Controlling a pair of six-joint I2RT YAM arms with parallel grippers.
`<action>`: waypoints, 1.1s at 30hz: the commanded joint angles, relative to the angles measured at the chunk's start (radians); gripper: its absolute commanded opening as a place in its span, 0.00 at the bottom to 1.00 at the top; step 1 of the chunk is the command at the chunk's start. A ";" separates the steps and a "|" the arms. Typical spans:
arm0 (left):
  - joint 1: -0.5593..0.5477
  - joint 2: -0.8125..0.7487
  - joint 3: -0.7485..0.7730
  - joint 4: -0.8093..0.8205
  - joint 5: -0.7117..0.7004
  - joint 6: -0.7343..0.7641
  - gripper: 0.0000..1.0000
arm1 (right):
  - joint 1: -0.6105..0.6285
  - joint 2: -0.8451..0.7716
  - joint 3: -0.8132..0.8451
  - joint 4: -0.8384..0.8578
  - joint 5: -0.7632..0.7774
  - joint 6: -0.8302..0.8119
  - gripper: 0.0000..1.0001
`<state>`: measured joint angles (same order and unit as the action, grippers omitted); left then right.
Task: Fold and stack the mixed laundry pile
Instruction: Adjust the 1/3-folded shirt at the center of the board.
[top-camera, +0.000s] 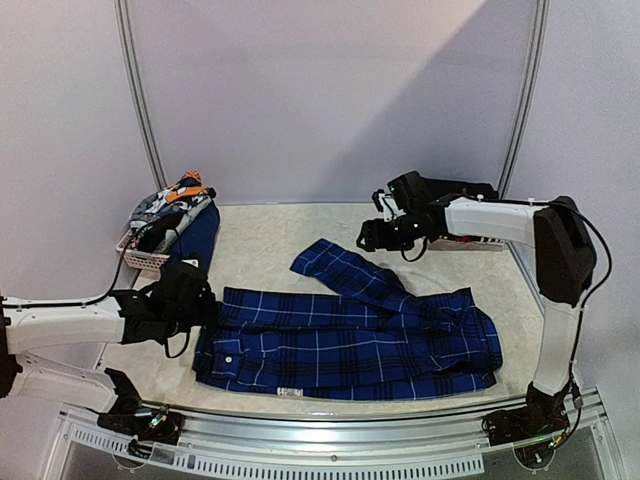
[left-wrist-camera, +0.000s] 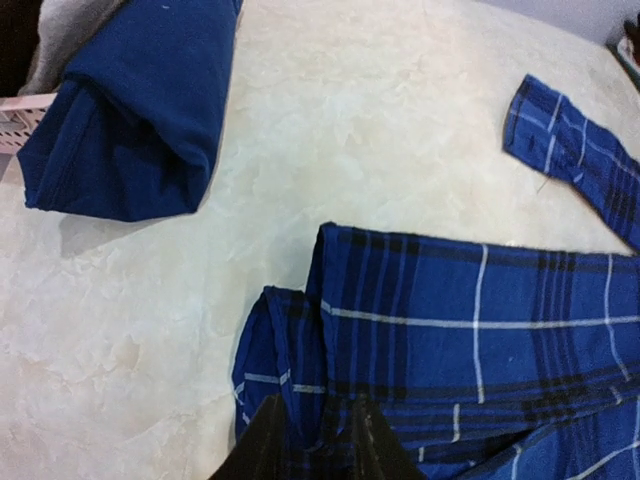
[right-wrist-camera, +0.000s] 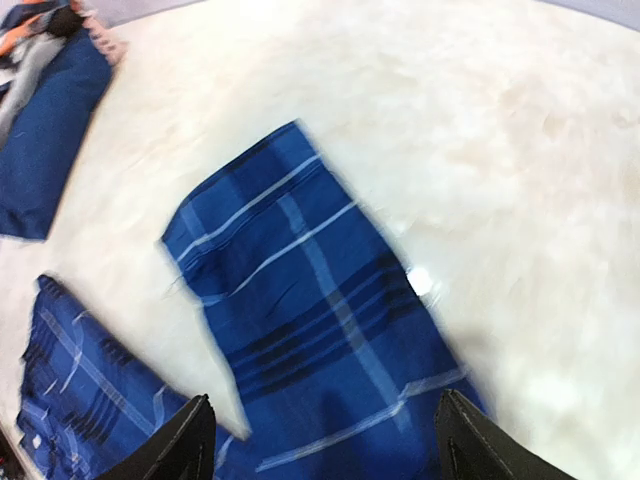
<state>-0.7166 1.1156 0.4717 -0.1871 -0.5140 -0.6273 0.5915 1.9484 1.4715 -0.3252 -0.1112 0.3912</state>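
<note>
Sitting behind the left end of the blue plaid shirt (top-camera: 350, 345), a pale lattice basket (top-camera: 140, 262) holds the rest of the laundry pile (top-camera: 170, 205), a heap of grey, white and orange pieces. A folded navy garment (left-wrist-camera: 140, 110) hangs out over the basket's side, just behind the shirt's left edge and apart from it.

The left pincer (left-wrist-camera: 315, 405) is at the shirt's left edge, its two dark fingers (left-wrist-camera: 270, 445) above the doubled-over cloth there. It is opening, not clenched on the cloth.

The shirt's body lies flat on the desk (top-camera: 265, 235) with its long axis running left to right. One sleeve (right-wrist-camera: 300, 300) is not folded in: it angles away from the middle of the shirt's back edge, towards the rear left, cuff end farthest out.

The right pincer (right-wrist-camera: 325, 395) hovers above that sleeve, released, jaws wide and holding nothing. The sleeve runs away from it lengthwise. Judging by this, the right arm is the nearer one to the loose sleeve, which probably has to come in over the shirt's body.
</note>
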 joint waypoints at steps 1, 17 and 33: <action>0.009 -0.027 0.059 0.045 -0.003 0.109 0.30 | -0.036 0.141 0.153 -0.111 -0.031 -0.076 0.75; 0.060 0.461 0.560 0.083 0.207 0.336 0.60 | -0.048 -0.097 -0.167 -0.019 0.067 -0.075 0.76; 0.173 0.957 1.072 -0.146 0.416 0.422 0.62 | -0.048 -0.369 -0.458 0.134 0.103 -0.007 0.77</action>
<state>-0.5549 1.9816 1.4395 -0.2131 -0.1432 -0.2348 0.5446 1.6032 1.0576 -0.2344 -0.0334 0.3588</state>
